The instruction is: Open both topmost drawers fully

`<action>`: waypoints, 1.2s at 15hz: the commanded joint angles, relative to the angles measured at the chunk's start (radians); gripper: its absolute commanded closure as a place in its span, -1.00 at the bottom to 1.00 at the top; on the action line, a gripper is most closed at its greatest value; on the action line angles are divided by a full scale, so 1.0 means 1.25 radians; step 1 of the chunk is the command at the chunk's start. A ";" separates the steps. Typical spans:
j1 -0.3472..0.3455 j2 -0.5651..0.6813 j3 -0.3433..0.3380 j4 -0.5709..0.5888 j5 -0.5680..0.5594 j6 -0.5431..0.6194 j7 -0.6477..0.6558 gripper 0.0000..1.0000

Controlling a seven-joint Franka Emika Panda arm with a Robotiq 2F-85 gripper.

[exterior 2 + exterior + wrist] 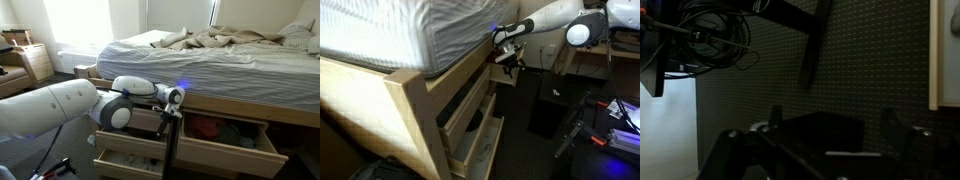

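In both exterior views the two topmost drawers of pale wood stand pulled out under the mattress. One topmost drawer (225, 158) (470, 103) is out wide, with red and dark things inside. The other topmost drawer (128, 140) (506, 73) is out by a shorter way. My gripper (170, 117) (507, 58) hangs just under the bed rail, between the two drawers and at the corner of the shorter-drawn one. In the wrist view my gripper (838, 130) has its fingers wide apart, with nothing between them.
A lower drawer (482, 145) (130, 166) also stands out below. A black box (548, 110) (815, 130) sits on the dark carpet beside the bed. Cables (715, 40) and equipment (615, 115) lie on my black stand. A wooden nightstand (30, 62) stands far off.
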 commanded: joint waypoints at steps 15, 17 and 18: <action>-0.018 -0.008 0.009 -0.241 0.010 0.700 0.025 -1.00; -0.029 0.004 0.016 -0.259 0.029 0.821 0.009 -1.00; -0.034 0.005 0.022 -0.278 0.038 0.885 -0.010 -1.00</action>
